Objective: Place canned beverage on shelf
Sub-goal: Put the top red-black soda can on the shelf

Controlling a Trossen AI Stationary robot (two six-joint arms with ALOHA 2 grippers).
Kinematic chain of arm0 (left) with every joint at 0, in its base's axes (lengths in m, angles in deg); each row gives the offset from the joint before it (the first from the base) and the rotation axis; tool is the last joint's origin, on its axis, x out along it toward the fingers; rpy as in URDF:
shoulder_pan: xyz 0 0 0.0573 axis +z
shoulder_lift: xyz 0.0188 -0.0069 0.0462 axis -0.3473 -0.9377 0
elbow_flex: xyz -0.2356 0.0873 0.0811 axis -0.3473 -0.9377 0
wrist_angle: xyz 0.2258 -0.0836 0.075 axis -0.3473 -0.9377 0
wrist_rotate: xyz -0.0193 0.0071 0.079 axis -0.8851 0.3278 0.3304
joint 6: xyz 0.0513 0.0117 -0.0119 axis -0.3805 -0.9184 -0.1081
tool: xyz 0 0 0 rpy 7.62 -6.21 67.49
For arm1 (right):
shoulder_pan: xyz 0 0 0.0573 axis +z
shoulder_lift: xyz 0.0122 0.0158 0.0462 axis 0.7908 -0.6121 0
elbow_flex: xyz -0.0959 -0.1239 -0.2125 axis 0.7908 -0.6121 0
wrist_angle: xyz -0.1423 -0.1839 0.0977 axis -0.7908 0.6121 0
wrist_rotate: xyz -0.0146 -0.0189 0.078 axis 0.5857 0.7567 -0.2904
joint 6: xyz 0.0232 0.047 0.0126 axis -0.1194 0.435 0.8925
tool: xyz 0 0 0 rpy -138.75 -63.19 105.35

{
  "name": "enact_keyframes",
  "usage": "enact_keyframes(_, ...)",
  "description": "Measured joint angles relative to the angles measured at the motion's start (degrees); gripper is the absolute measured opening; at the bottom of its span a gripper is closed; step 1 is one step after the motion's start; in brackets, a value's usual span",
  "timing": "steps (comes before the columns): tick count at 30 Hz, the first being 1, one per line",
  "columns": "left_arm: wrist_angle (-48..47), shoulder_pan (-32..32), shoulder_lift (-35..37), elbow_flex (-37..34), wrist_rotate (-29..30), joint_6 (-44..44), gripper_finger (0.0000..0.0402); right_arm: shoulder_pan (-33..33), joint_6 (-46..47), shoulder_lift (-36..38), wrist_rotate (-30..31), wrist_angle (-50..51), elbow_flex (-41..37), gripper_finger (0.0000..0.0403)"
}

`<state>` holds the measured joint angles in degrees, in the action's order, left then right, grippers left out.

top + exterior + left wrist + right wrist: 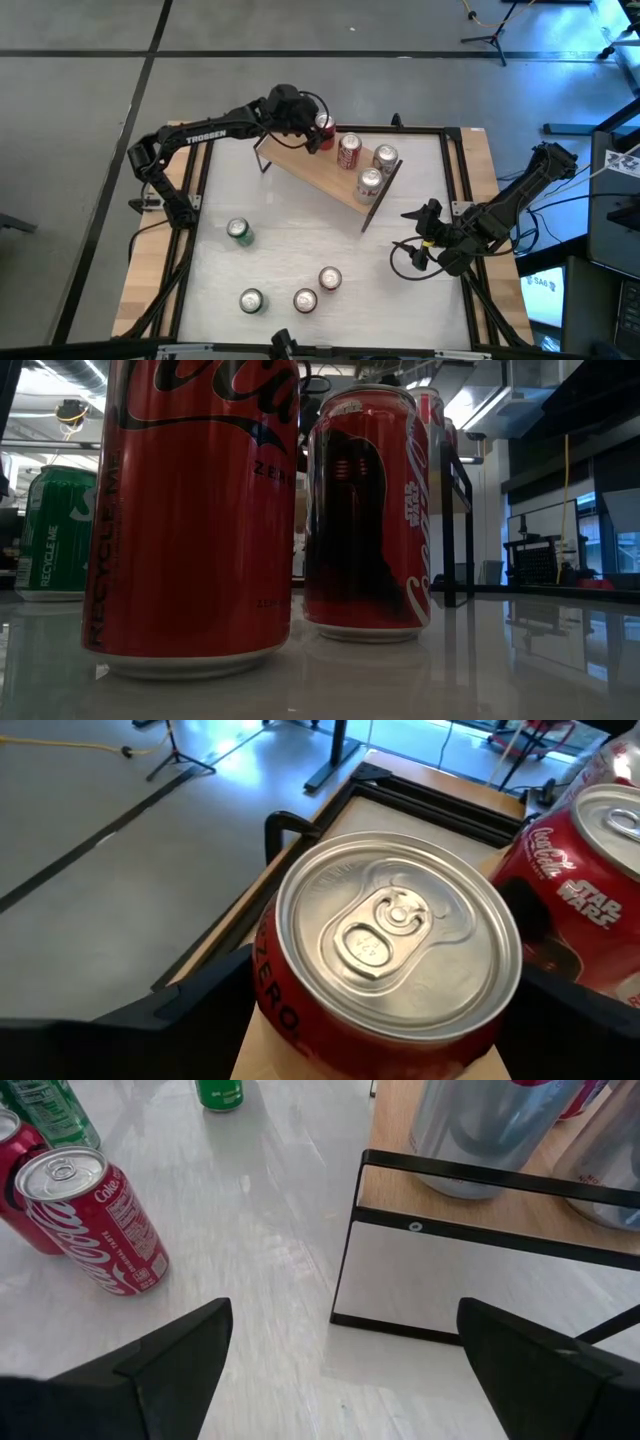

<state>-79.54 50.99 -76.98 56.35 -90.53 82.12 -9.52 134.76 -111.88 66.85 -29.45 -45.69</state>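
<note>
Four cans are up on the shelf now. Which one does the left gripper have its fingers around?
The red Zero can near the shelf's middle; the left gripper straddles it. The other three stand free along the board.

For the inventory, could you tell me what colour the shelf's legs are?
Black; the shelf legs show best in the right wrist view.

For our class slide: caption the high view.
Left gripper around a red can on the shelf; right gripper waits open.
</note>
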Motion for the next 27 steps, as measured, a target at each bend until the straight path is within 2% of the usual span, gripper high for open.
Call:
enact_keyframes(10, 0.1, -0.1, 0.0, 0.0, 1.6, 4.7, 0.0337, 0.0, 0.0, 0.0, 0.2, 0.0, 0.0, 0.0381)
enact_keyframes(27, 0.2, -0.1, 0.0, 0.0, 1.6, 4.5, 0.0337, 0.0, 0.0, 0.0, 0.1, 0.0, 0.0, 0.0381)
